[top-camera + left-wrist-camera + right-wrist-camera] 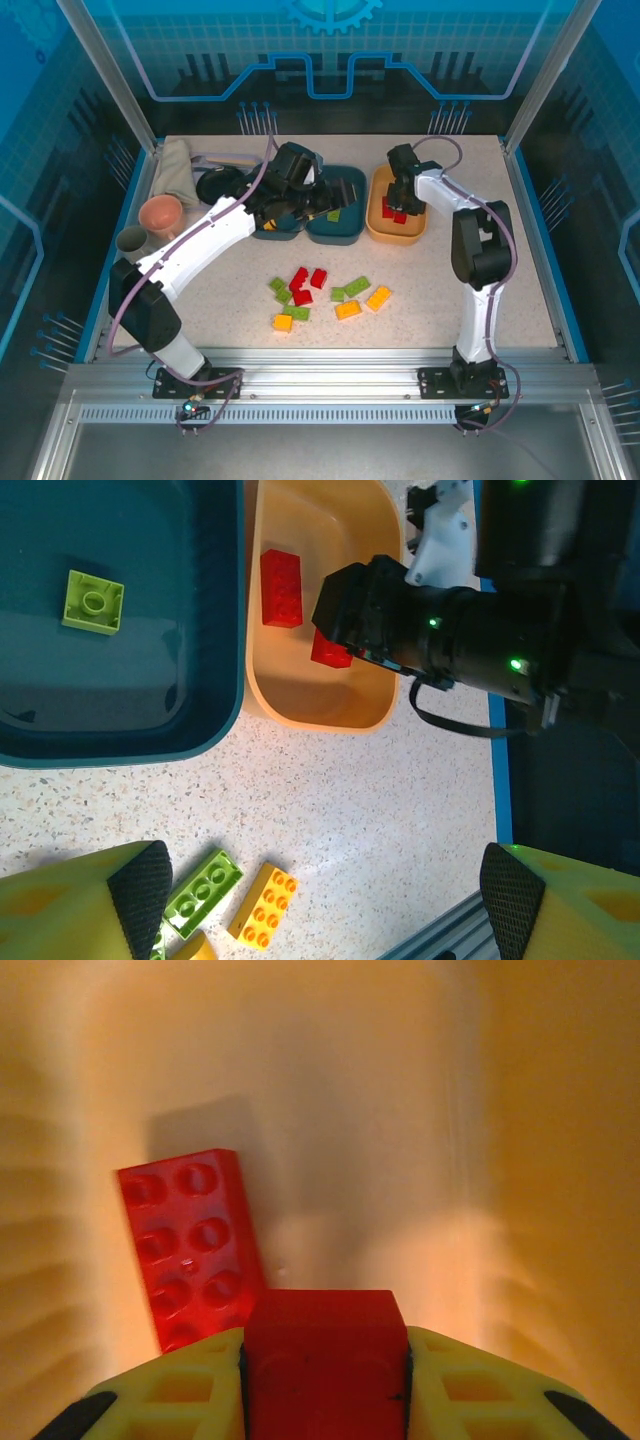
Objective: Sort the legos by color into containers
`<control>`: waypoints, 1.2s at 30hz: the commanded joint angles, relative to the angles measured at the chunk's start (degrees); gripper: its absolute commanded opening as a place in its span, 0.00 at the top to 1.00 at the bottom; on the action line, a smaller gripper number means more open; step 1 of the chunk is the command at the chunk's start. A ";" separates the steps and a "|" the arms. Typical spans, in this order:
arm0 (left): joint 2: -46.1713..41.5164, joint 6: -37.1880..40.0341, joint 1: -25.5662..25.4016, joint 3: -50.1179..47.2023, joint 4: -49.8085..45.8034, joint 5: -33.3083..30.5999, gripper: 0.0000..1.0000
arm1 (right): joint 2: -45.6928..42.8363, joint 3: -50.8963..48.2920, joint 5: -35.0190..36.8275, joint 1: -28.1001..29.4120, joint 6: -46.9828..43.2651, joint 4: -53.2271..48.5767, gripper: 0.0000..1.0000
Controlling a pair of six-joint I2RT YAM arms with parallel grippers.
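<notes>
Red brick point(325, 1360) pinched between the yellow fingers point(150, 1400) of the right gripper point(325, 1390), held low inside the orange-yellow bin point(500, 1160). Just beside it, flat on the bin floor with studs up, a second red brick point(190, 1245). Right wrist camera: close on those two against the glowing walls. Left wrist camera, wider: same bin from outside, the black right wrist reaching over its rim, and right next to it a dark teal bin point(200, 730) holding one light green brick point(93, 602). Left gripper point(325, 900) spread wide with nothing between its fingers, hovering high over that teal bin, with a loose green brick point(203, 892) and a yellow-orange brick point(263, 906) farther off on the speckled table. From above, the whole loose cluster point(347, 309) of red, green and yellow-orange legos around the table's middle, another teal bin point(275, 236) partly under the left arm, and at the far left a pink cup point(160, 215), a grey cup point(131, 240) and a black pan point(213, 185)
</notes>
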 commanded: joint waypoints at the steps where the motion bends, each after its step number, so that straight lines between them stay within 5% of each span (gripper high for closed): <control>1: 0.42 1.57 -0.11 2.06 -0.31 1.47 0.16 | 2.57 4.35 -2.18 -1.65 -0.72 -3.94 0.67; 12: -2.12 1.34 -0.03 1.35 -4.51 -0.65 0.16 | -0.06 8.80 -3.44 -0.92 -2.69 -6.73 0.36; 22: -10.39 -1.94 1.07 -4.97 -12.84 -6.78 0.16 | -18.62 0.38 -1.17 5.72 -5.21 -3.59 0.38; 28: -16.90 -12.40 7.45 -16.93 -19.47 -5.94 0.18 | -35.08 -17.55 -8.91 16.65 -10.86 9.92 0.36; 36: -13.73 -23.31 11.94 -32.40 -11.12 1.47 0.20 | -47.73 -38.31 -18.40 34.10 -12.36 28.33 0.04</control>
